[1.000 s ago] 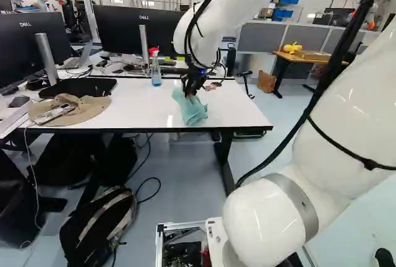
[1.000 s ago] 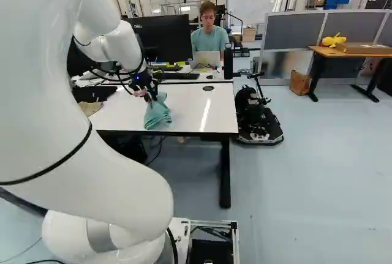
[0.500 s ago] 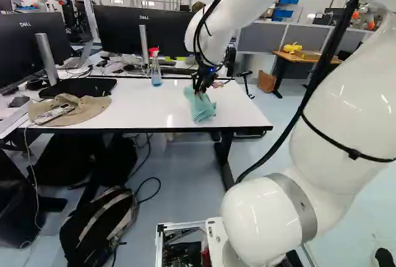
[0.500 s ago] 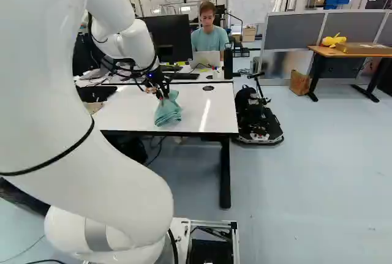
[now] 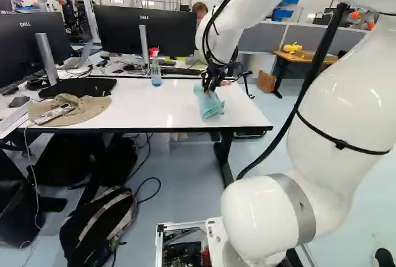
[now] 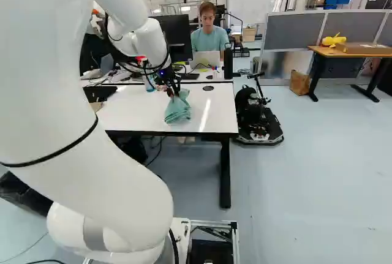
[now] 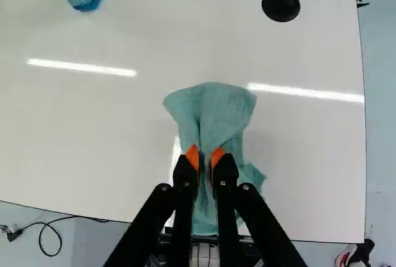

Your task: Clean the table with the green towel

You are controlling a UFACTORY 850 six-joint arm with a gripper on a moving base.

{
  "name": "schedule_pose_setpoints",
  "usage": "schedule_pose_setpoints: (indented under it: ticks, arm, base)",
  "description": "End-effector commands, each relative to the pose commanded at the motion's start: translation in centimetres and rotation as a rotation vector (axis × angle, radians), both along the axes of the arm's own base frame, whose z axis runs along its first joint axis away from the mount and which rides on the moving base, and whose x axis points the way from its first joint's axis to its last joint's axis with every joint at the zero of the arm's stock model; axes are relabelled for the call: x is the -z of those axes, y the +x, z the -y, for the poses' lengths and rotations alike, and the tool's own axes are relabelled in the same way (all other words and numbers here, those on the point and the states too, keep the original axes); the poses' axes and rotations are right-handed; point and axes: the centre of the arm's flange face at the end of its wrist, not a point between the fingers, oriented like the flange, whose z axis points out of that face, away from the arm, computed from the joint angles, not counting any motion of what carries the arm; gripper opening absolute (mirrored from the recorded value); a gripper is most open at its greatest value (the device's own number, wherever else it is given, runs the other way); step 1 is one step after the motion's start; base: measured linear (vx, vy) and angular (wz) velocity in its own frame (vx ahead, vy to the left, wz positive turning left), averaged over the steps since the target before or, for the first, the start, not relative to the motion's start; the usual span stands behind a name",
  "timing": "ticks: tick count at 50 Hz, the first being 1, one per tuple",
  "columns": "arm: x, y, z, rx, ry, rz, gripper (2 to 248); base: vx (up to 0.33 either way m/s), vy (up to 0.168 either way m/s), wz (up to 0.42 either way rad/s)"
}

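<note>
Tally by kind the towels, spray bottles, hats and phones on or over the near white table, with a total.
Towels: 1, the green towel, pinched in the gripper
Spray bottles: 1, the blue spray bottle with a red top
Hats: 1, the tan hat
Phones: 1, the phone lying on that hat
Total: 4

Bunched green towel (image 6: 177, 109) over the white table (image 6: 215, 120), open laptop (image 6: 206, 60) beyond.
</note>
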Motion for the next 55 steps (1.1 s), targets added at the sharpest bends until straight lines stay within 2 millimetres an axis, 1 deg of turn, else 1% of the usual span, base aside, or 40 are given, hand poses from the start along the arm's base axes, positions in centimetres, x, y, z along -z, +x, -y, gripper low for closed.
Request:
schedule_pose_setpoints:
  ticks: [18,55]
  arm:
    - [0.0,0.9,3.2,0.067,0.0,0.001,42]
    - [0.0,1.9,9.8,0.199,0.0,0.003,42]
  base:
    - [0.0,0.0,0.0]
    - [0.0,0.0,0.0]
